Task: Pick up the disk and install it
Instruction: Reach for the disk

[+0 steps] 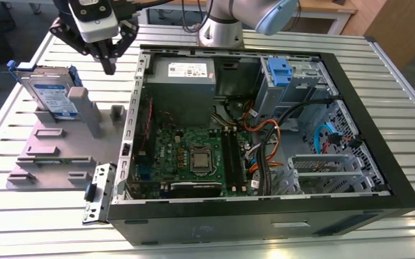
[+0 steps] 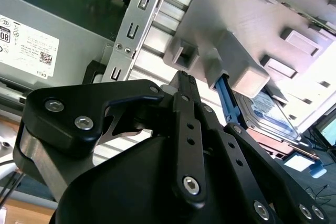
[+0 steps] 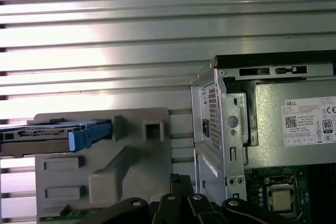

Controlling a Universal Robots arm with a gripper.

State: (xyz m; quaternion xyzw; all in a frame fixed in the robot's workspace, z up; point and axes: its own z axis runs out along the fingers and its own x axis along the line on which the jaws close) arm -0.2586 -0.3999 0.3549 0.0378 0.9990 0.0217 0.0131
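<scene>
Disk [image 1: 51, 97]: silver drive, white-and-blue label, blue frame.
Pose: upright on edge.
Place: exterior view's left, far end of grey stand [image 1: 56, 154].

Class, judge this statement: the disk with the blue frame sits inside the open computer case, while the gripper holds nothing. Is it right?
Not quite. The exterior view shows the disk standing on edge in the grey holder, outside the computer case and beside it. The rest is right: the gripper holds nothing.

Slatted metal table [image 1: 401, 81]. Open computer case [image 1: 265, 217] lies on it. Grey holder [image 1: 49, 156] just beside the case, exterior view's left; arm base [image 1: 220, 32] near the case's far end.
</scene>
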